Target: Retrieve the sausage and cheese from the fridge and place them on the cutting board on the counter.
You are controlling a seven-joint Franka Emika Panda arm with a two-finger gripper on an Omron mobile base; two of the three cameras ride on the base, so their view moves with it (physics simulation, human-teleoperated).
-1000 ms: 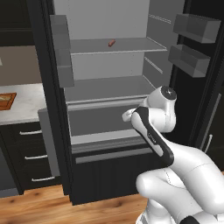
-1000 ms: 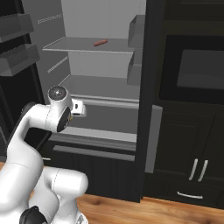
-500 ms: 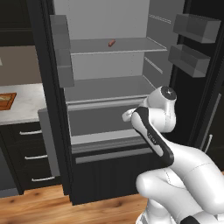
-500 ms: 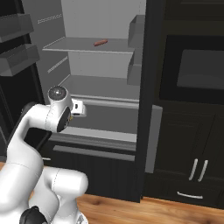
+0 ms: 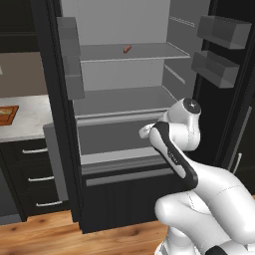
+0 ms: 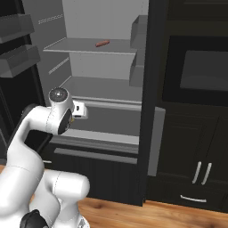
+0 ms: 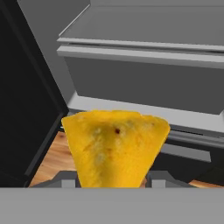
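Cutting board point(image 5: 7, 115): orange-brown, flat on the white marble counter point(image 5: 30, 119) at the far left of the left base view, left of the fridge and well apart from the arm.

Fridge point(image 5: 124, 99): black, both upper doors swung wide, pale grey shelves inside, dark bottom drawer front below.

Sausage point(image 5: 127, 49): slim reddish-brown stick lying flat on the upper shelf, toward the back. Its long axis runs roughly left to right with a slight slant; in the right base view it lies at point(image 6: 102, 43), well above the arm.

Arm: white, rising from the base in front of the fridge, folded sharply at the elbow. The forearm reaches up and back toward the open compartment, with the wrist at the level of the lower shelf and crisper front. The hand sits just in front of the fridge's lower interior, pointing into it.

Gripper point(image 7: 111, 179): clamped on the cheese, fingers pressed at either side of its lower part.

Cheese point(image 7: 114, 146): bright yellow wedge, held in front of the fridge's lower shelf edge. In the hand view its broad edge is at the top, farthest from the fingers, and it narrows toward the fingers.
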